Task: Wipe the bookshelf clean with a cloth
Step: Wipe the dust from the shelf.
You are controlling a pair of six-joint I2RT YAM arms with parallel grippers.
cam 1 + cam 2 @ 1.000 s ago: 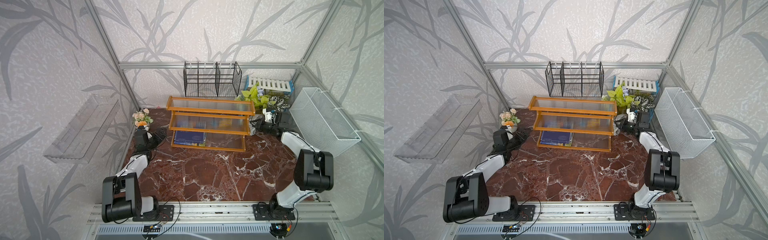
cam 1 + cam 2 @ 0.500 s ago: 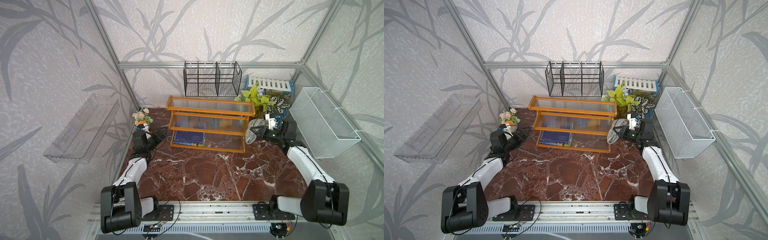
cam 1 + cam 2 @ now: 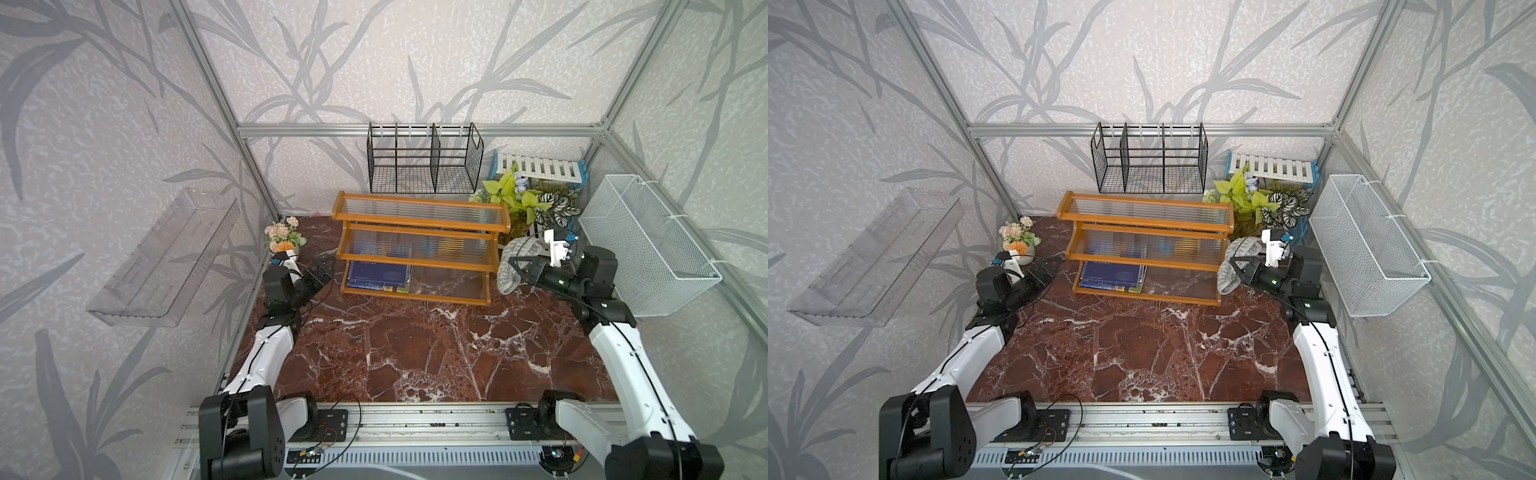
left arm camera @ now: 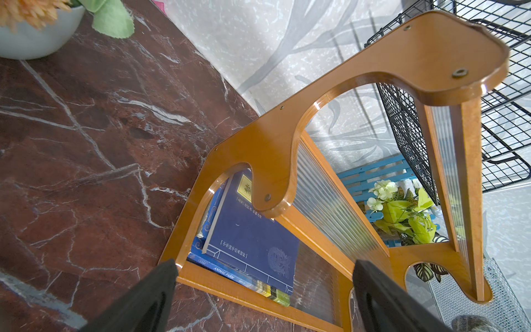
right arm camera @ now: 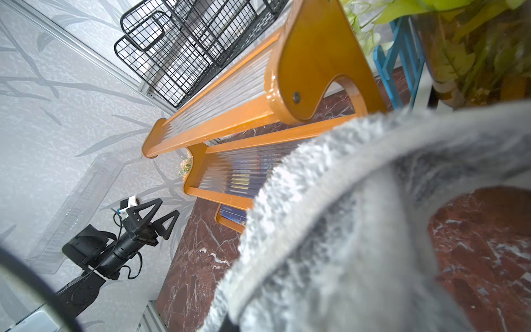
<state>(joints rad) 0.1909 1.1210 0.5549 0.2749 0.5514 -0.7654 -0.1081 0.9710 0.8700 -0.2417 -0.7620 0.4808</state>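
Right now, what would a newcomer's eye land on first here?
The orange-brown bookshelf stands at the back of the red marble table, blue books on its lowest tier. At its right end the right gripper holds a grey cloth, fingers shut on it; the left gripper sits open near the other end.

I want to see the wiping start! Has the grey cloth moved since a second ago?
Yes. The cloth in the right gripper has come forward, away from the plants, and hangs beside the bookshelf.
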